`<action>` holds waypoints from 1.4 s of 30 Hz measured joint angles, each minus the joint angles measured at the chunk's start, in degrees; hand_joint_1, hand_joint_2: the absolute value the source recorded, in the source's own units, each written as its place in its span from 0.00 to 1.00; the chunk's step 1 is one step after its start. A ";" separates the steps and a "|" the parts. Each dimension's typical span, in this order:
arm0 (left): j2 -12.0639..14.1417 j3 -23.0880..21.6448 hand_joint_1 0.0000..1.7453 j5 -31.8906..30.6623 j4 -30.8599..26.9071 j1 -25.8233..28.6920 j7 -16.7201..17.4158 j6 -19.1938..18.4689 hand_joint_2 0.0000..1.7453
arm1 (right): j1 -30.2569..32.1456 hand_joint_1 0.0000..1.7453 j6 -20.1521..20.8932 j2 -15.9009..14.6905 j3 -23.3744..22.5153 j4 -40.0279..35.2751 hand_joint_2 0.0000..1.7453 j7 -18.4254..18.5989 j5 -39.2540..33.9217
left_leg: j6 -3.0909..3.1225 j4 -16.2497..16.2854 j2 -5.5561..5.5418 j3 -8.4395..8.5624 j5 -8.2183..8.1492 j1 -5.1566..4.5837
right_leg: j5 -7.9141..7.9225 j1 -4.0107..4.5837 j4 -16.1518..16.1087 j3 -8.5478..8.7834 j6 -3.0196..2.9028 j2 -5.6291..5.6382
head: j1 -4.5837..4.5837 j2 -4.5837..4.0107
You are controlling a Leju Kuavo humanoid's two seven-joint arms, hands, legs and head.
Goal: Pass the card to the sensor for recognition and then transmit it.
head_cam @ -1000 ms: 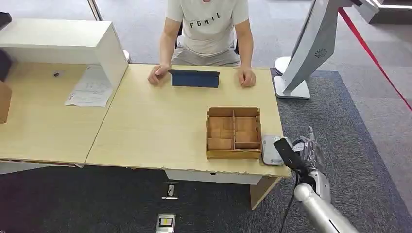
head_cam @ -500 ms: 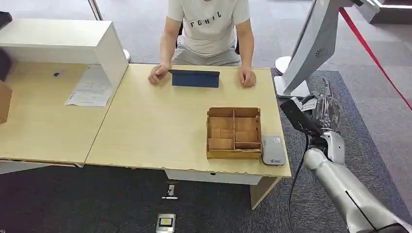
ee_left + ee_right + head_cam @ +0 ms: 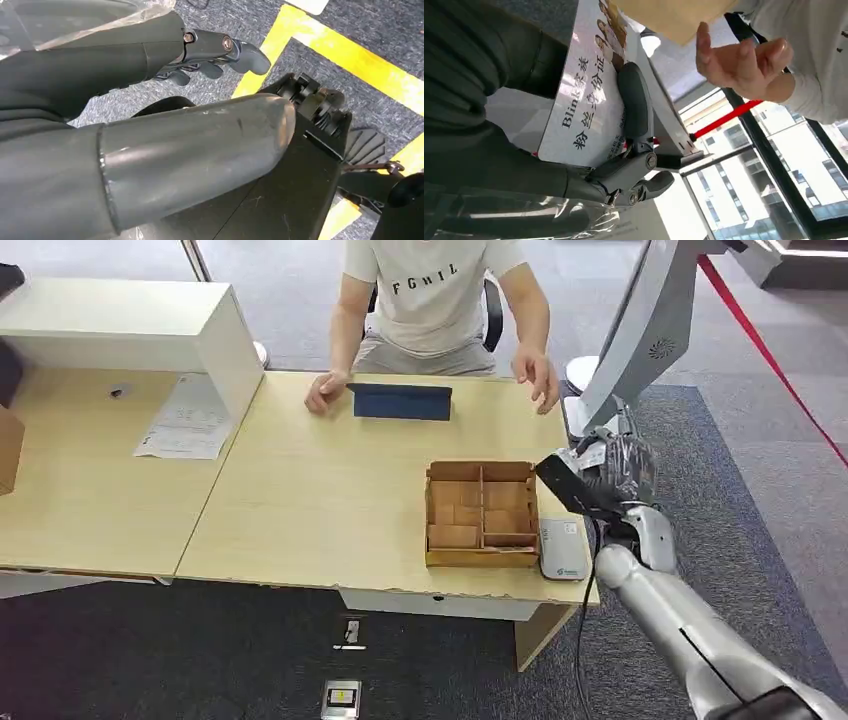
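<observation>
**Card in hand near the desk's right end, handover still ahead**

On the far left, a white box (image 3: 130, 325) and a sheet of paper (image 3: 188, 420) are sitting on the adjoining table. At the middle of the wooden desk (image 3: 320, 500), a person (image 3: 430, 290) is sitting behind a blue folded stand (image 3: 401, 402), one palm resting on the desk and the other hand (image 3: 538, 375) lifting off it, open, toward the robot. Nearer the front edge, a compartmented wooden tray (image 3: 480, 512) is standing with the white sensor (image 3: 562, 548) touching its right side.

Further right, the right hand (image 3: 612, 475) is hovering above the desk's right edge, beyond the sensor, gripping the card (image 3: 586, 100); in the right wrist view a finger is pressing across the card's printed face. The left hand (image 3: 215, 50) is hanging low over the carpet, fingers extended and holding nothing.

Judging by this, the card is no longer over the sensor, so recognition looks finished or skipped, though that cannot be told. Delivery into the person's waiting hand is not yet done.
</observation>
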 joint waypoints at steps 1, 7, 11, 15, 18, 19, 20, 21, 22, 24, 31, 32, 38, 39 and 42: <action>0.00 0.00 0.00 -0.02 0.00 -0.03 0.02 -0.11 0.00 | -0.23 1.00 0.00 0.24 0.22 0.28 1.00 -0.04 -0.02 | 0.00 0.00 0.00 0.00 0.00 0.00 | 0.00 0.00 0.00 0.00 0.00 0.00 | 0.02 0.00; 0.00 -0.04 0.00 -0.02 0.00 -0.07 0.09 -0.20 0.00 | -1.51 1.00 0.02 1.18 1.25 1.73 1.00 -0.24 -0.13 | 0.00 0.00 0.00 0.00 0.00 0.00 | 0.00 -0.01 -0.01 -0.01 0.00 0.00 | 0.00 0.00; 0.00 -0.07 0.00 -0.04 0.00 -0.06 0.09 -0.20 0.00 | -1.74 1.00 0.02 1.59 1.62 2.58 1.00 -0.31 -0.17 | 0.00 0.00 0.00 0.00 0.00 0.00 | 0.00 -0.01 -0.01 -0.01 0.00 0.00 | 0.00 0.00; 0.00 -0.17 0.00 -0.20 0.00 -0.10 0.31 -0.33 0.00 | -1.99 1.00 -0.02 1.66 1.97 3.23 1.00 -0.33 -0.20 | 0.00 0.00 0.00 0.00 0.00 0.00 | 0.00 -0.01 -0.01 -0.01 0.00 0.00 | 0.02 0.00; 0.00 -0.44 0.00 -0.37 0.00 -0.21 0.70 -0.37 0.00 | -2.11 1.00 -0.15 1.64 2.27 3.61 1.00 -0.33 -0.42 | 0.00 0.00 0.00 0.00 0.00 0.00 | 0.00 0.00 -0.01 -0.01 0.00 0.00 | 0.00 0.00; 0.00 -0.50 0.00 -0.46 0.00 -0.22 0.77 -0.37 0.00 | -2.14 1.00 -0.15 1.62 2.38 3.76 1.00 -0.33 -0.46 | 0.00 0.00 0.00 0.00 0.00 0.00 | 0.00 0.00 -0.01 -0.01 0.00 0.00 | 0.00 0.00; 0.00 -0.61 0.00 -0.46 0.00 -0.22 0.85 -0.37 0.00 | -2.17 1.00 -0.15 1.64 2.53 3.87 1.00 -0.33 -0.48 | 0.00 0.00 0.00 0.00 0.00 0.00 | 0.00 0.00 -0.01 -0.01 0.00 0.00 | 0.00 0.00; 0.00 -0.70 0.00 -0.46 0.00 -0.23 1.11 -0.37 0.00 | -2.20 1.00 -0.15 1.64 2.64 4.00 1.00 -0.33 -0.48 | 0.00 0.00 0.00 0.00 0.00 0.00 | 0.00 0.00 -0.01 -0.01 0.00 0.00 | 0.02 0.00; 0.00 -0.83 0.00 -0.40 0.00 -0.27 1.44 -0.37 0.00 | -2.26 1.00 -0.13 1.72 2.80 4.15 1.00 -0.33 -0.48 | 0.00 0.00 0.00 0.00 0.00 0.00 | 0.00 0.00 -0.01 -0.01 0.00 0.00 | 0.00 0.00; 0.00 -0.94 0.00 -0.35 0.00 -0.38 2.01 -0.35 0.00 | -2.35 1.00 -0.15 1.92 3.06 4.41 1.00 -0.37 -0.52 | 0.00 0.00 0.00 0.00 0.00 0.00 | 0.00 0.00 -0.01 -0.01 0.00 0.00 | 0.00 0.00; 0.02 -1.01 0.00 -0.50 0.00 -0.61 3.63 -0.33 0.00 | -2.42 0.00 -0.50 2.42 3.65 5.31 0.00 -1.11 -1.31 | 0.00 0.00 0.00 0.00 0.00 0.00 | 0.00 0.00 -0.01 -0.01 0.00 0.00 | 0.02 0.00; 0.02 -1.03 0.00 -0.48 0.00 -0.61 3.63 -0.33 0.00 | -2.42 0.00 -0.63 2.42 3.80 5.44 0.00 -1.13 -1.29 | 0.00 0.00 0.00 0.00 0.00 0.00 | 0.00 0.00 -0.01 -0.01 0.00 0.00 | 0.00 0.00; 0.04 -1.18 0.00 -0.15 0.00 -0.61 3.58 -0.55 0.00 | -2.41 0.00 -0.72 2.42 4.72 6.05 0.00 -1.11 -1.25 | 0.00 0.00 0.00 0.00 0.00 0.00 | 0.00 -0.01 -0.01 -0.01 0.00 0.00 | 0.00 0.00; 0.04 -1.29 0.00 -0.11 0.00 -0.61 3.58 -0.57 0.00 | -2.41 0.00 -0.74 2.42 4.87 6.10 0.00 -1.11 -1.27 | 0.00 0.01 0.01 0.01 0.00 0.00 | 0.00 -0.01 -0.01 -0.01 0.00 0.00 | 0.02 0.00; 0.04 -1.40 0.00 -0.07 0.00 -0.61 3.58 -0.72 0.00 | -2.41 0.00 -0.79 2.29 5.31 6.10 0.00 -1.11 -1.29 | 0.00 0.01 0.00 0.01 0.00 0.00 | 0.00 0.00 -0.01 -0.01 0.00 0.00 | 0.00 0.00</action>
